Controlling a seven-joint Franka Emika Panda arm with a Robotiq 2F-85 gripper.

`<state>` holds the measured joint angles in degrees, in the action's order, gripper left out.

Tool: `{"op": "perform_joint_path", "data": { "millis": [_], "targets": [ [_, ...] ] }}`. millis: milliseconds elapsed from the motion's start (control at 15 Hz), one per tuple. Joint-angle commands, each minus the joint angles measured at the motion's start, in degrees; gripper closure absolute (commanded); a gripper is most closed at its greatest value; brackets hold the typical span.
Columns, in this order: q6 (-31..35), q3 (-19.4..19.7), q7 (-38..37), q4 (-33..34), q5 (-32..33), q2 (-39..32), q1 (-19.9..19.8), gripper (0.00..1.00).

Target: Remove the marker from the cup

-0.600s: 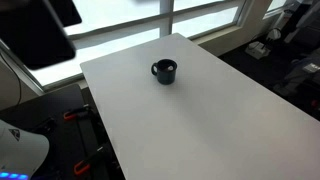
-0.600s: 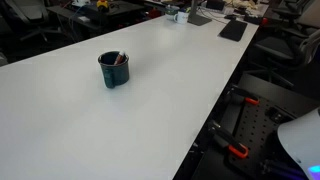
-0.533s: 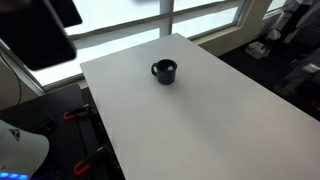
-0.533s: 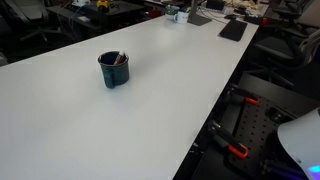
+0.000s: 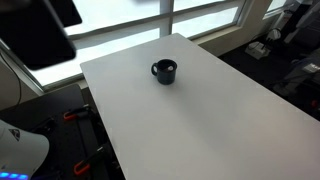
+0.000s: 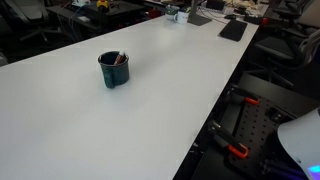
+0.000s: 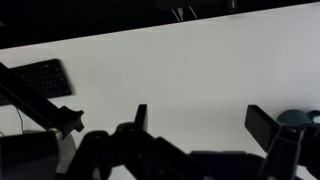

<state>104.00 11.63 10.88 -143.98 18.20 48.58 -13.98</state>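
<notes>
cup point(image 5: 164, 71) sits upright on white table point(image 5: 215, 120), nearer the window end, handle out to one side. marker point(image 6: 121, 57) stands inside it, leaning on the rim w/ its tip just above, seen in an exterior view. gripper point(image 7: 200, 117) shows clearly in wrist view: released, jaws spread wide over bare tabletop, well apart from the cup at the frame's edge.

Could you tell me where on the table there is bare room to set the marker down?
The table is bare all around the cup, widest between it and the near edge. Only the far end, by the dark slab, is crowded.
</notes>
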Motion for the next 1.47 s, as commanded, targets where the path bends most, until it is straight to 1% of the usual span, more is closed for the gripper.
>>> {"op": "perform_joint_path", "data": {
  "millis": [0,200,400,533,600,733,867,1000,1133,1400],
  "targets": [
    [0.03,0.69,0.21,1.07,0.74,-0.82,1.29,0.0],
    [3.33,1.29,4.17,4.07,3.08,-3.68,3.26,0.0],
    [9.82,2.65,9.47,7.62,1.34,-8.37,7.5,0.0],
    [13.75,3.88,13.45,9.93,-1.42,-12.53,11.1,0.0],
    [14.55,4.72,16.01,10.94,-3.65,-14.6,13.09,0.0],
    [15.0,6.0,21.33,12.65,-8.03,-18.04,16.15,0.0],
    [13.84,6.6,27.08,14.11,-12.09,-21.2,18.43,0.0],
    [12.43,6.07,32.92,15.22,-14.46,-24.32,19.13,0.0],
    [11.24,4.85,37.02,16.29,-14.74,-27.4,18.55,0.0],
    [9.69,1.9,39.49,17.97,-11.25,-35.34,16.37,0.0]
  ]
}}
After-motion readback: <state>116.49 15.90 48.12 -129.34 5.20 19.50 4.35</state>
